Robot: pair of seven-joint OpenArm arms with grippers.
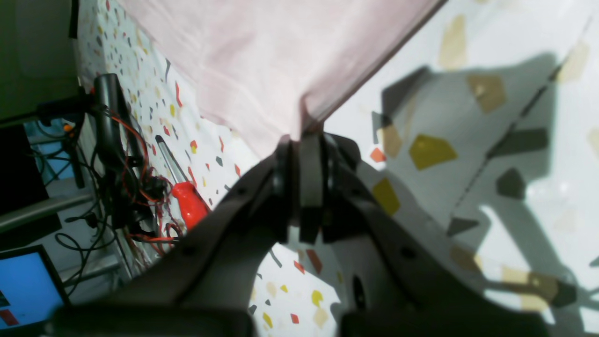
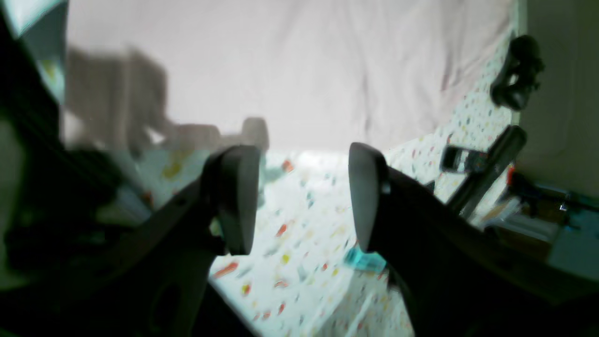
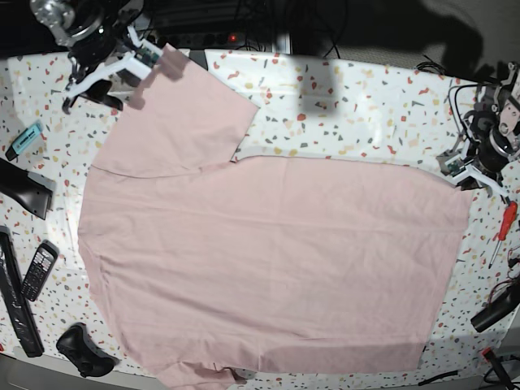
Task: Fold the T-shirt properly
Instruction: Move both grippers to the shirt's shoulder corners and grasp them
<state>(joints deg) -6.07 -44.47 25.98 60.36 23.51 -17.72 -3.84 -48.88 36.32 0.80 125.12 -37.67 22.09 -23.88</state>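
Left gripper (image 1: 306,140) pinching shirt (image 3: 268,260) hem | right gripper (image 2: 303,196) spread, empty | you regrip sleeve corner squarely before folding.

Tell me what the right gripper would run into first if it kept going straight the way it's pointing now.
Probably the T-shirt. The right gripper is open, and its wrist view shows a short strip of speckled table beyond the fingertips, then the shirt's pink edge. Depth is unclear, so it might touch the table first.
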